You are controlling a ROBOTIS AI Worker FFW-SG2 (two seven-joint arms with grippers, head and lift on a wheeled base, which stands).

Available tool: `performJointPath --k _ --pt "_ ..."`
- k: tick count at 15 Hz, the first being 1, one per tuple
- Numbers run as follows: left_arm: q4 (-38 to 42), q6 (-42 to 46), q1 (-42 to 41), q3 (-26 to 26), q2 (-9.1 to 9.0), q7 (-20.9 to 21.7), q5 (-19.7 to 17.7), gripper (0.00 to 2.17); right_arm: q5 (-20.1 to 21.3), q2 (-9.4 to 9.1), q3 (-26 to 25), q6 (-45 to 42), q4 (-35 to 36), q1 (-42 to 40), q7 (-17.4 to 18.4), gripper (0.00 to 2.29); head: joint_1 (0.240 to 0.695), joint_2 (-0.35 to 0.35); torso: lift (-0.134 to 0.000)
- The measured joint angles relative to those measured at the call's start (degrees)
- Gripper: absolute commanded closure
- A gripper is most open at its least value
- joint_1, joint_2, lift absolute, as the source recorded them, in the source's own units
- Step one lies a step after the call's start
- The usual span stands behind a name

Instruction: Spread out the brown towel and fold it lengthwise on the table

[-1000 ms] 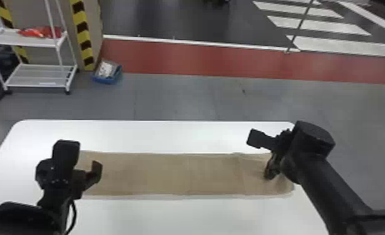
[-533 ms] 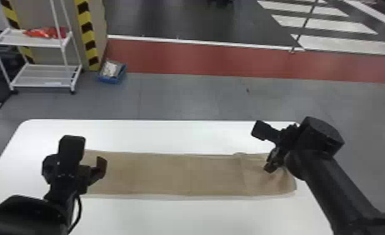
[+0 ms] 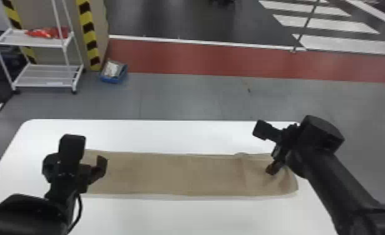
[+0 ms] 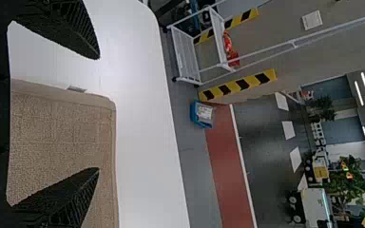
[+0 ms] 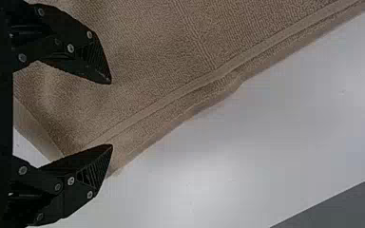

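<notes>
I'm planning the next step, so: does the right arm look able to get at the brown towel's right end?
Probably yes: the right tool is open at that end of the brown towel, and no other object appears in the way.

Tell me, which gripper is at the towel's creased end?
The right gripper, fingers open, is at the creased right end of the brown towel; the left gripper is at the opposite, smoother end.

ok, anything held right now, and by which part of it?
Nothing is held. The left gripper and the right gripper both stand open, and the brown towel lies on the table.
</notes>
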State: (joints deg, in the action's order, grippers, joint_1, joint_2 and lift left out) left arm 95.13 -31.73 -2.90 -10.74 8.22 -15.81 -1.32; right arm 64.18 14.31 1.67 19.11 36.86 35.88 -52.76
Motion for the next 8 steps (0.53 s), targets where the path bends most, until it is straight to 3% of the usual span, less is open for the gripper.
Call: performJointPath --k 1,4,8 --pt "-0.06 0.07 0.00 -0.07 -0.01 0.00 0.00 0.04 0.24 0.12 0.06 0.01 -0.83 0.16 -0.05 0.66 0.695 -0.168 0.000" --pt "-0.11 0.12 -0.13 -0.23 -0.05 -0.09 0.05 0.04 0.72 0.53 0.10 0.01 -2.25 0.23 0.19 0.67 0.695 -0.181 0.000" --pt "0.28 0.07 -0.65 -0.21 0.03 -0.19 0.11 0.04 0.74 0.67 0.18 0.59 -2.72 0.24 -0.78 0.97 0.695 -0.186 0.000"
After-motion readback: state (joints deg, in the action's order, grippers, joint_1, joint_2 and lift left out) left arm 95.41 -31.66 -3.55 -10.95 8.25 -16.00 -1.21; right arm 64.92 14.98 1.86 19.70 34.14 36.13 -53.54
